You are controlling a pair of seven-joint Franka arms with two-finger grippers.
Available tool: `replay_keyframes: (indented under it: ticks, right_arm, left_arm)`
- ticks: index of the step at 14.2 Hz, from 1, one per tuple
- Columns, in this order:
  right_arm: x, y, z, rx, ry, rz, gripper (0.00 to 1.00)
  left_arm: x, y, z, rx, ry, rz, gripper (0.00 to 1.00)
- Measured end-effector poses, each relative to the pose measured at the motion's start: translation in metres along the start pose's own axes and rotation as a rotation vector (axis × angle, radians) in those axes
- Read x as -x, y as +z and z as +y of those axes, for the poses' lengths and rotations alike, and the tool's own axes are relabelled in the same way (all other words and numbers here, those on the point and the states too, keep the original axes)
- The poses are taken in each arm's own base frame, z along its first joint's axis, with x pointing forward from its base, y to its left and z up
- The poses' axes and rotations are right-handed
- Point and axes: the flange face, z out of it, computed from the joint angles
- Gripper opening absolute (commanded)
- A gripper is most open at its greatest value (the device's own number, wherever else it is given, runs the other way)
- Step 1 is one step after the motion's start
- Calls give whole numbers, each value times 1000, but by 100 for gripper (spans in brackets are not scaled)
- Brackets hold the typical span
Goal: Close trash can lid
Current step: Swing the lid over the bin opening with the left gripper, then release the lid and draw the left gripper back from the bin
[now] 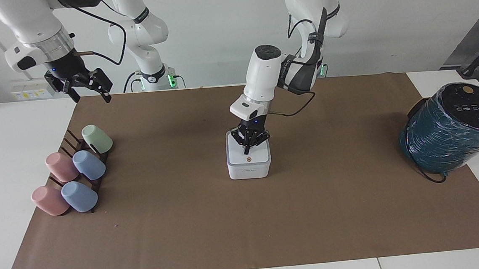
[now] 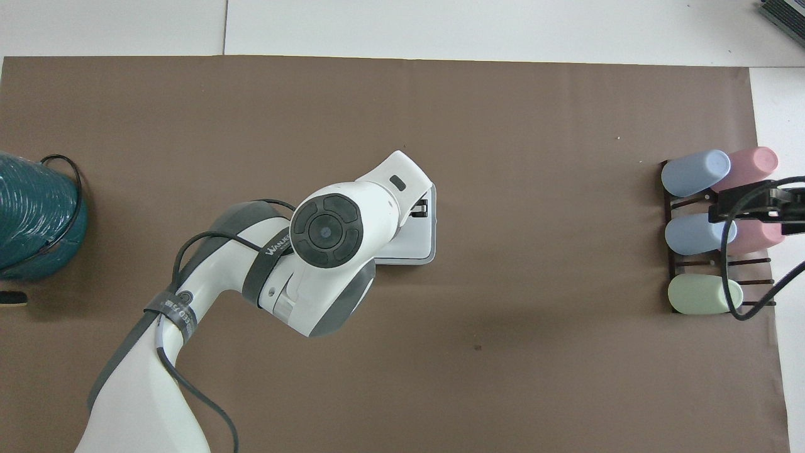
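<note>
Paper (image 1: 246,227) over white table (image 1: 10,167).

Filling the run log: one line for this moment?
lid: down on trash can | left gripper: on lid | right gripper: waiting above cup rack

A dark rack (image 1: 68,143) holding five pastel cups (image 1: 88,165) sits toward the right arm's end of the brown paper (image 1: 195,222), a teal wrapped cylinder (image 1: 450,130) toward the left arm's end.

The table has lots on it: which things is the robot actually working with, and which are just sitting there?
In use:
the trash can
the lid, lying flat on the can
the left hand, tips down on the lid

Just sitting there:
the cups on the rack
the teal wrapped cylinder
the right hand, waiting over the table edge
</note>
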Motion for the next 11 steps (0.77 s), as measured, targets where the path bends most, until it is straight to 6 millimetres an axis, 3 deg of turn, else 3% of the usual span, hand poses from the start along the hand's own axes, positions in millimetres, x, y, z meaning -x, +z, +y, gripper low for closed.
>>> replay_keyframes:
  ticks: [3,4,6,11]
  right_arm:
    - [0,0,0,0,0,0,100]
    - [0,0,0,0,0,0,100]
    - [0,0,0,0,0,0,100]
    - [-2,1,1,14,-1,19,100]
  left_arm:
    - [0,-40,-22,-66,-29,-89,10]
    - [-1,-51,-34,-88,-45,-117,29]
    - [-5,-64,-64,-123,-78,-159,100]
    - [-19,-100,-140,-130,18,-165,100]
